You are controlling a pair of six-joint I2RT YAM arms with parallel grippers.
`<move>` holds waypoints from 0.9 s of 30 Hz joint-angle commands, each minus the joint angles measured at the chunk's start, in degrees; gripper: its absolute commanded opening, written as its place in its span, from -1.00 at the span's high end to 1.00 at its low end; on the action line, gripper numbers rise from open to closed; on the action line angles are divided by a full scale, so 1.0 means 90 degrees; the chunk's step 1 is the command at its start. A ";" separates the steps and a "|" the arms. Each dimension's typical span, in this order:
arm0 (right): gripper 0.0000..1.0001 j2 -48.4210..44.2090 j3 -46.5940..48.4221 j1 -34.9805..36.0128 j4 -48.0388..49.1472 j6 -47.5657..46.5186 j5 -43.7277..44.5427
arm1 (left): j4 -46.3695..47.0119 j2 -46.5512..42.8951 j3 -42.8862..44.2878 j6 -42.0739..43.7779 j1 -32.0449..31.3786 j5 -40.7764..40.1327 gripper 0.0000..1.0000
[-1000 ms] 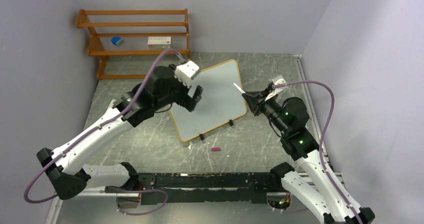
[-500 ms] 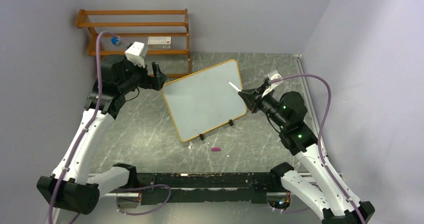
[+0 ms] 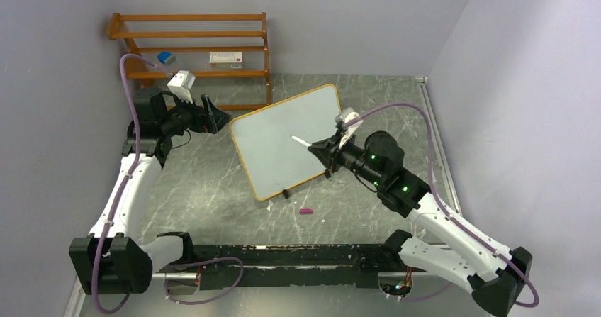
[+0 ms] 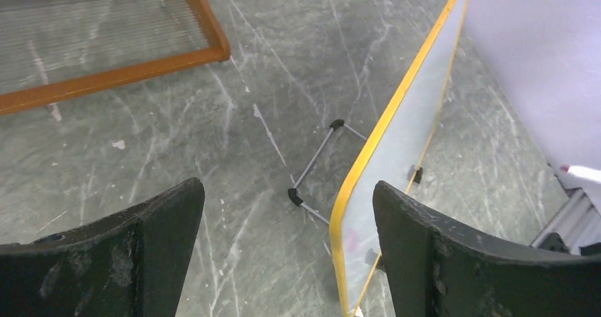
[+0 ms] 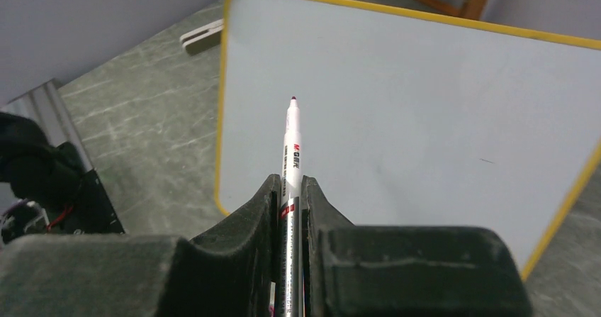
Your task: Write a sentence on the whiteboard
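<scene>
The right gripper pinches a white marker whose long axis points at the blank face of the whiteboard, with the tip near its middle; whether it touches, I cannot tell. The whiteboard stands in the middle of the table, and the left gripper, fingers spread and empty, hovers beside its far-left edge.

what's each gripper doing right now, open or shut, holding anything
Left gripper: open, holding nothing.
Right gripper: shut on the marker.
</scene>
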 commanded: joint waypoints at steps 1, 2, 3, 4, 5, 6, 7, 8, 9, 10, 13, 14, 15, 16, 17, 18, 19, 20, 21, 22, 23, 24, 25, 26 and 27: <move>1.00 0.0138 0.0245 0.0750 0.0291 -0.0264 0.0919 | 0.1168 0.0243 -0.0224 -0.0602 0.0313 0.1643 -0.79; 1.00 0.0176 0.0233 0.0859 0.0331 -0.0274 0.0979 | 0.1569 0.0289 -0.0305 -0.0749 0.0326 0.1946 -0.77; 1.00 0.0213 0.0238 0.0938 0.0338 -0.0283 0.1011 | 0.1790 0.0348 -0.0362 -0.0822 0.0328 0.2167 -0.76; 1.00 0.0275 0.0261 0.1023 0.0339 -0.0286 0.1042 | 0.1894 0.0427 -0.0372 -0.0850 0.0328 0.2310 -0.74; 1.00 0.0353 0.0301 0.1134 0.0483 -0.0289 0.1066 | 0.1948 0.0502 -0.0368 -0.0859 0.0328 0.2435 -0.71; 1.00 0.0431 0.0353 0.1219 0.0518 -0.0302 0.1075 | 0.1980 0.0572 -0.0344 -0.0851 0.0328 0.2565 -0.69; 1.00 0.0508 0.0402 0.1319 0.0554 -0.0321 0.1075 | 0.2007 0.0651 -0.0316 -0.0821 0.0328 0.2693 -0.66; 1.00 0.0583 0.0448 0.1411 0.0589 -0.0333 0.1248 | 0.2067 0.0720 -0.0297 -0.0803 0.0320 0.2802 -0.62; 1.00 0.0658 0.0503 0.1508 0.0617 -0.0332 0.1383 | 0.2155 0.0799 -0.0296 -0.0823 0.0310 0.2908 -0.59; 1.00 0.0751 0.0575 0.1594 0.0610 -0.0335 0.1513 | 0.2252 0.0870 -0.0325 -0.0848 0.0295 0.2999 -0.54; 1.00 0.1016 0.0855 0.1872 0.0465 -0.0426 0.2019 | 0.2374 0.0993 -0.0422 -0.0807 0.0244 0.3075 -0.44; 1.00 0.1090 0.0958 0.1960 0.0394 -0.0450 0.2161 | 0.2380 0.1034 -0.0444 -0.0781 0.0227 0.3103 -0.42; 1.00 0.1174 0.1064 0.2054 0.0244 -0.0450 0.2319 | 0.2401 0.1066 -0.0458 -0.0756 0.0209 0.3141 -0.40; 1.00 0.1249 0.1174 0.2148 0.0119 -0.0452 0.2479 | 0.2421 0.1104 -0.0476 -0.0732 0.0185 0.3174 -0.37; 1.00 0.1338 0.1296 0.2240 -0.0013 -0.0455 0.2639 | 0.2422 0.1142 -0.0485 -0.0690 0.0154 0.3218 -0.33; 1.00 0.1441 0.1429 0.2330 -0.0148 -0.0455 0.2786 | 0.2401 0.1165 -0.0497 -0.0633 0.0127 0.3259 -0.30; 1.00 0.1538 0.1558 0.2415 -0.0267 -0.0450 0.2929 | 0.2422 0.1196 -0.0528 -0.0618 0.0108 0.3284 -0.27; 1.00 0.1631 0.1650 0.2509 -0.0350 -0.0454 0.3067 | 0.2463 0.1215 -0.0559 -0.0616 0.0110 0.3316 -0.20; 1.00 0.1742 0.1740 0.2582 -0.0403 -0.0450 0.3179 | 0.2486 0.1230 -0.0580 -0.0607 0.0104 0.3367 -0.13; 1.00 0.1825 0.1848 0.2689 -0.0453 -0.0454 0.3280 | 0.2522 0.1240 -0.0599 -0.0613 0.0104 0.3399 -0.04; 1.00 0.1935 0.1938 0.2745 -0.0516 -0.0455 0.3361 | 0.2556 0.1262 -0.0620 -0.0622 0.0103 0.3412 0.08; 1.00 0.2054 0.2044 0.2792 -0.0602 -0.0455 0.3422 | 0.2582 0.1286 -0.0640 -0.0641 0.0103 0.3422 0.19; 1.00 0.2177 0.2156 0.2860 -0.0676 -0.0454 0.3480 | 0.2615 0.1298 -0.0659 -0.0654 0.0103 0.3454 0.25; 1.00 0.2310 0.2264 0.2914 -0.0751 -0.0455 0.3549 | 0.2653 0.1307 -0.0679 -0.0659 0.0102 0.3472 0.27; 1.00 0.2434 0.2367 0.2962 -0.0828 -0.0455 0.3642 | 0.2683 0.1305 -0.0708 -0.0655 0.0103 0.3484 0.29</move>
